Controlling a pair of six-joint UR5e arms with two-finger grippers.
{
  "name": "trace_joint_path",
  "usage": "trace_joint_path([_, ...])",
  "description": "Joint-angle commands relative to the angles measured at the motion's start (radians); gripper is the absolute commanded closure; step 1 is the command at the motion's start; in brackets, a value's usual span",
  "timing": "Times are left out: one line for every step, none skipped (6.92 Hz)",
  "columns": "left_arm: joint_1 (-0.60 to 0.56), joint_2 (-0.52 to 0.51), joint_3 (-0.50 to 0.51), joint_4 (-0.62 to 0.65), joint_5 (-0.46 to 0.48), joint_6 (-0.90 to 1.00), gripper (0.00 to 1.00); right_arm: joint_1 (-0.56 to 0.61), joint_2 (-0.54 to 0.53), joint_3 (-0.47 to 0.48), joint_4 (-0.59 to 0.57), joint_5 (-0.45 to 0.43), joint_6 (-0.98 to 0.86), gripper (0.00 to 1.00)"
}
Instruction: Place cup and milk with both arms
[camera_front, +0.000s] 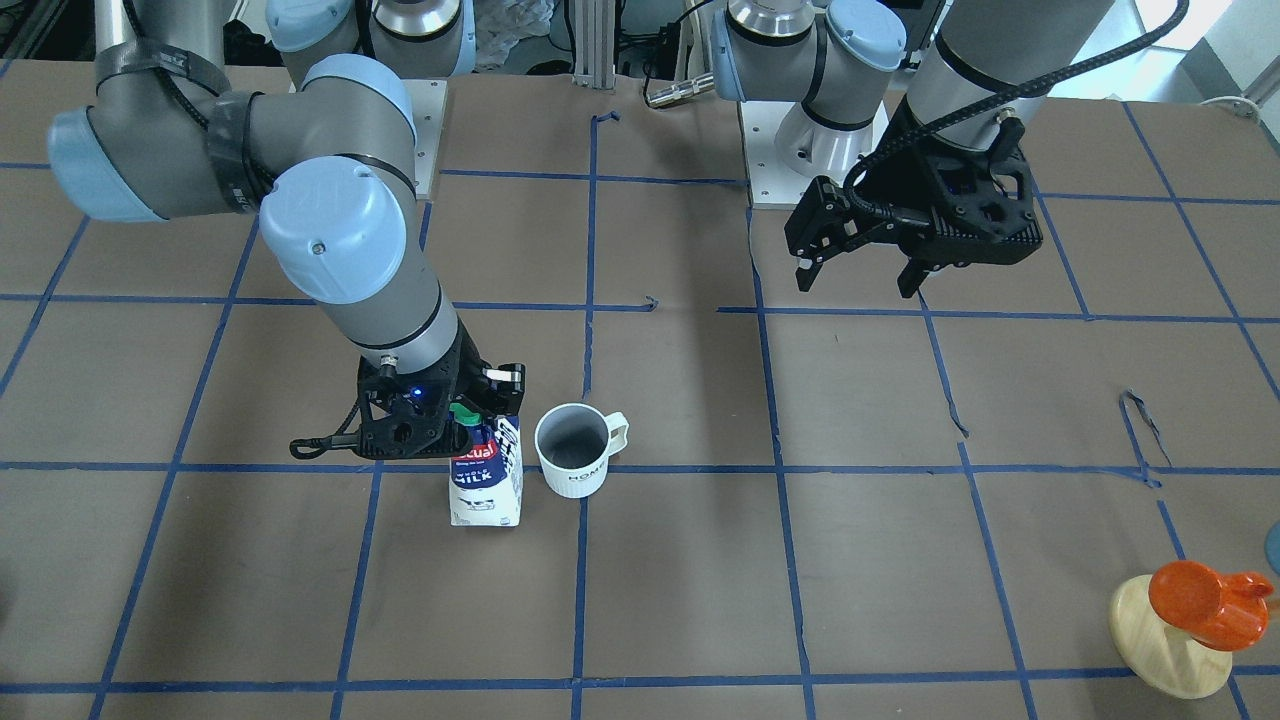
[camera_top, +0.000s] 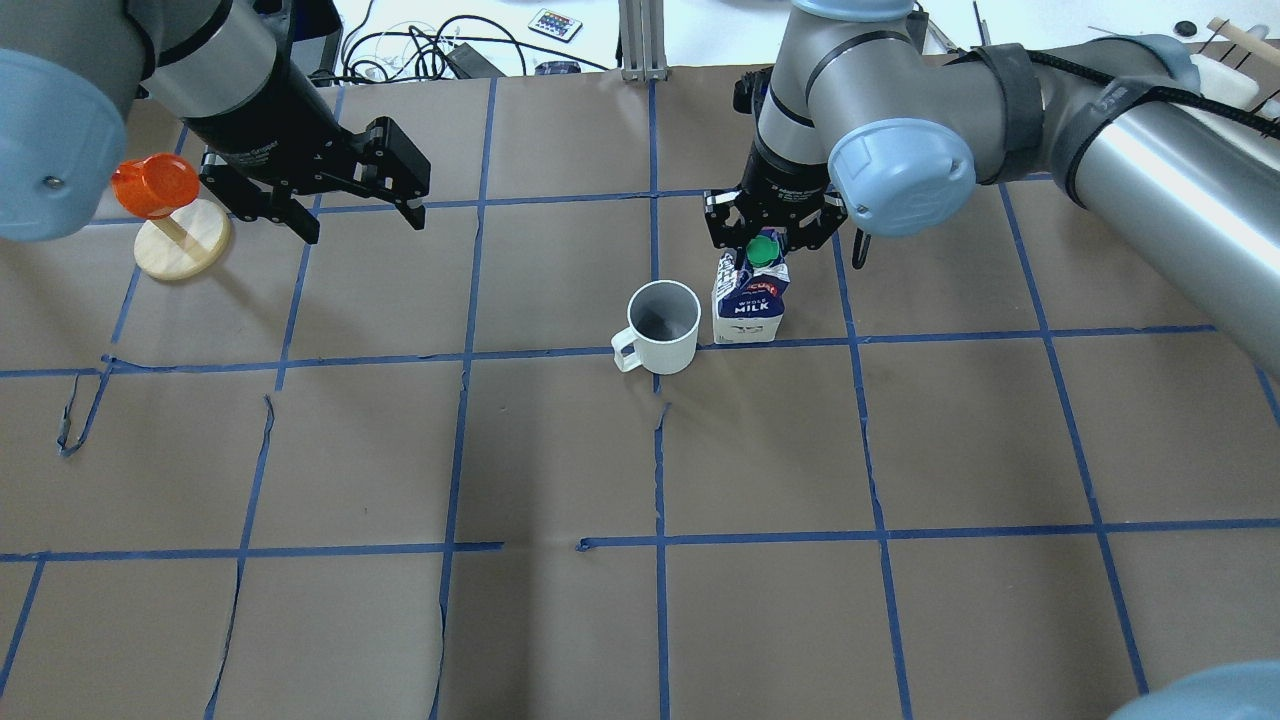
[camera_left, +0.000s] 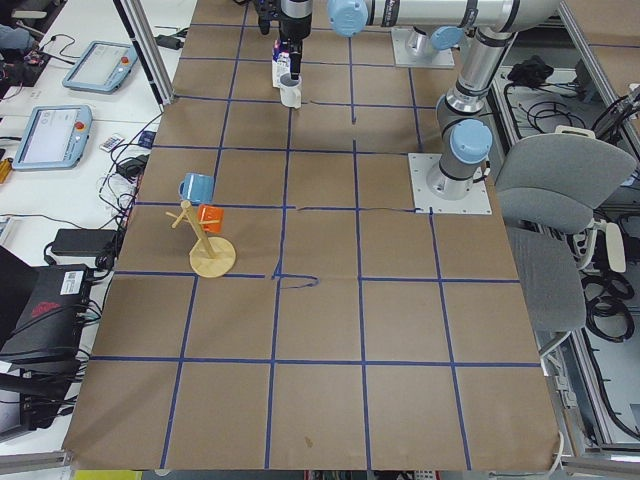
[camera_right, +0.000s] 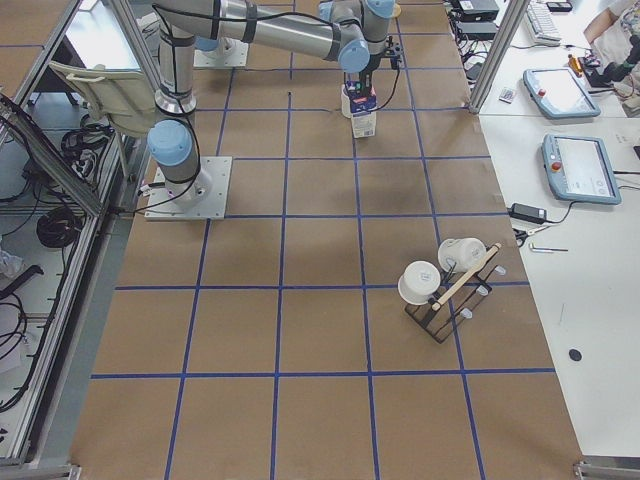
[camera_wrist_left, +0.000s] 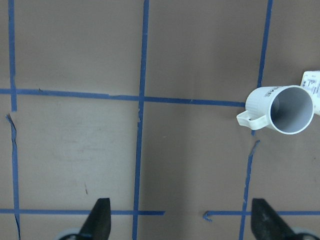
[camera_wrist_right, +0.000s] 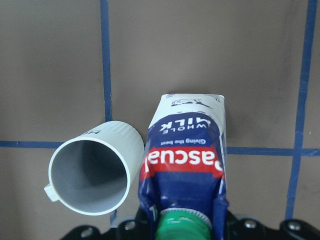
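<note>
Angling down, right hand (camera_top: 765, 238) clasping milk (camera_top: 750, 305) top

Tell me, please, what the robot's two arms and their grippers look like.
The right arm and the left arm are grey-silver tubes with rounded light blue joint caps. A black cable runs along each, bound to the right arm with black straps. The left gripper and the right gripper are black with two fingers each.

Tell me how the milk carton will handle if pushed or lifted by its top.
The milk is tall on a small base, so a high push would probably tip it, perhaps onto the cup close beside it. Its gable top, where the right gripper sits, is folded card and may crush under a hard squeeze.
</note>
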Motion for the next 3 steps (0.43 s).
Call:
trace_joint_path([0.003, 0.004, -0.004, 0.014, 0.003, 0.026, 0.0, 0.008, 0.003, -0.002, 0.006, 0.001, 0.01, 0.89])
trace_joint_path([0.005, 0.016, -0.002, -0.007, 0.009, 0.026, 0.0, 0.008, 0.001, -0.002, 0.007, 0.001, 0.013, 0.89])
trace_joint_path([0.005, 0.018, 0.009, -0.036, 0.074, 0.026, 0.0, 0.008, 0.0, -0.005, 0.007, 0.001, 0.013, 0.89])
